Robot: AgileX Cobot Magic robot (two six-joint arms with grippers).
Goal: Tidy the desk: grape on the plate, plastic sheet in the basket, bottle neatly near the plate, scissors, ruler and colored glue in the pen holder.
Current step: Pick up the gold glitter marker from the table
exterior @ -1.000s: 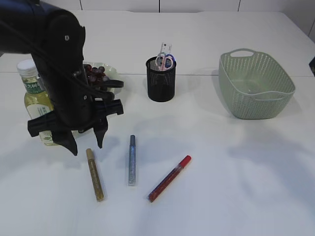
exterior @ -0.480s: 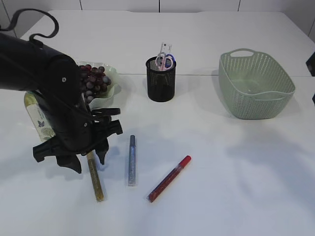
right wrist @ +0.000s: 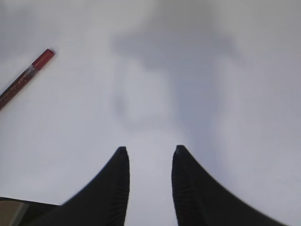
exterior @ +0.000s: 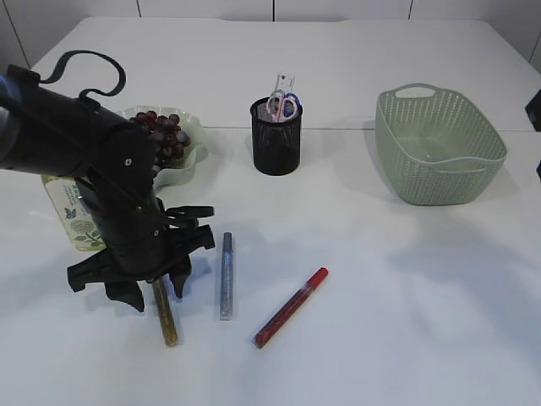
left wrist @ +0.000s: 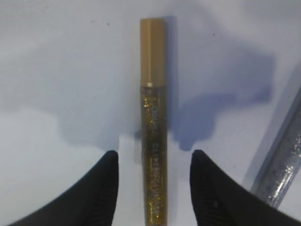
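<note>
Lowered left gripper straddles gold glue, cap pointing away.

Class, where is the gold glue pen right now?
The gold glue pen lies on the table at front left in the exterior view, between the open left gripper's fingers, just left of the silver glue pen.

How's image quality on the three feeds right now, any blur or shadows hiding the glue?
Exterior view: evenly lit and sharp; the left arm hides the top of the gold glue. Left wrist view: gold glue sharp between the open end effector fingers, their dark shadows falling beside it, silver glue soft at the edge. Right wrist view: hazy, one broad shadow on the table, red glue slightly blurred.
</note>
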